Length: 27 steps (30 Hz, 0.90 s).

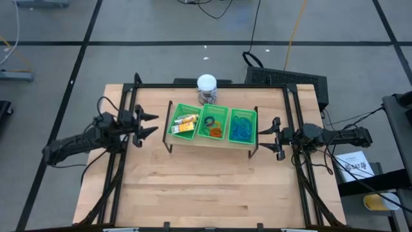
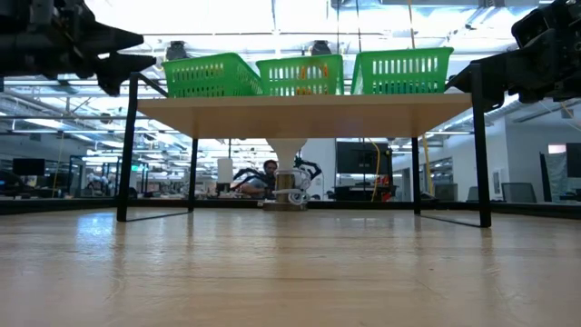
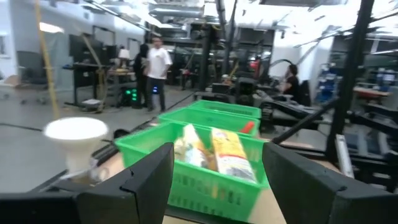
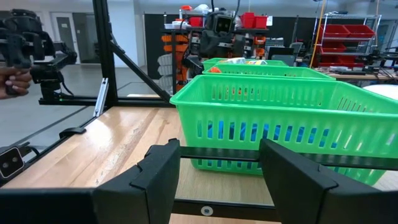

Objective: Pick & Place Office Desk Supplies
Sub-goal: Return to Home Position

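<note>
The left end effector (image 1: 150, 124) hovers just off the left end of the shelf (image 1: 212, 143), fingers apart and empty. On the shelf, the left green bin (image 1: 183, 106) holds yellow crayon boxes (image 1: 185, 124), the middle bin (image 1: 215, 107) holds orange rings (image 1: 215, 132), and the right bin (image 1: 243, 111) holds blue loops (image 1: 242, 129). The right end effector (image 1: 270, 137) hovers at the shelf's right end, fingers apart and empty.

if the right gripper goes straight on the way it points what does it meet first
Most likely the near wall of the right green bin, dead ahead of the right gripper; the dark shelf bar in front may come first.
</note>
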### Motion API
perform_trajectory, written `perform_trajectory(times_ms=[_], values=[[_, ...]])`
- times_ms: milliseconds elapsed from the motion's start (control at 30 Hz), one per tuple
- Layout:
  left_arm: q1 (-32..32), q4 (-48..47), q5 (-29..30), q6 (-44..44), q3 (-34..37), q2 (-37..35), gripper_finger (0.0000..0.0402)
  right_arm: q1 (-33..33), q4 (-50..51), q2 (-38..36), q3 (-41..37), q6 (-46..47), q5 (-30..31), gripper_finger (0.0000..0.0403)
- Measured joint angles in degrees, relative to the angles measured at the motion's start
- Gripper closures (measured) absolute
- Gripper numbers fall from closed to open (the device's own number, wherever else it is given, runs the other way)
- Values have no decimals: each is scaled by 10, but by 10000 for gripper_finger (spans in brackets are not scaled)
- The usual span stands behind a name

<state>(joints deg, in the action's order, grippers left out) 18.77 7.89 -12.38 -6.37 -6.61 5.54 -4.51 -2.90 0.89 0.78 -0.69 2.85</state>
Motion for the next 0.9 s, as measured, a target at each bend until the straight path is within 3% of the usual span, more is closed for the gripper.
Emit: perform_trajectory(times_ms=[133, 567, 900], values=[[-40, 15, 18, -2, 19, 0, 146, 0, 0, 0, 0, 0, 0, 190], [-135, 9, 153, 30, 58, 0, 146, 0, -1, 0, 0, 0, 0, 190], [-157, 4, 155, 110, 58, 0, 146, 0, -1, 0, 0, 0, 0, 190]])
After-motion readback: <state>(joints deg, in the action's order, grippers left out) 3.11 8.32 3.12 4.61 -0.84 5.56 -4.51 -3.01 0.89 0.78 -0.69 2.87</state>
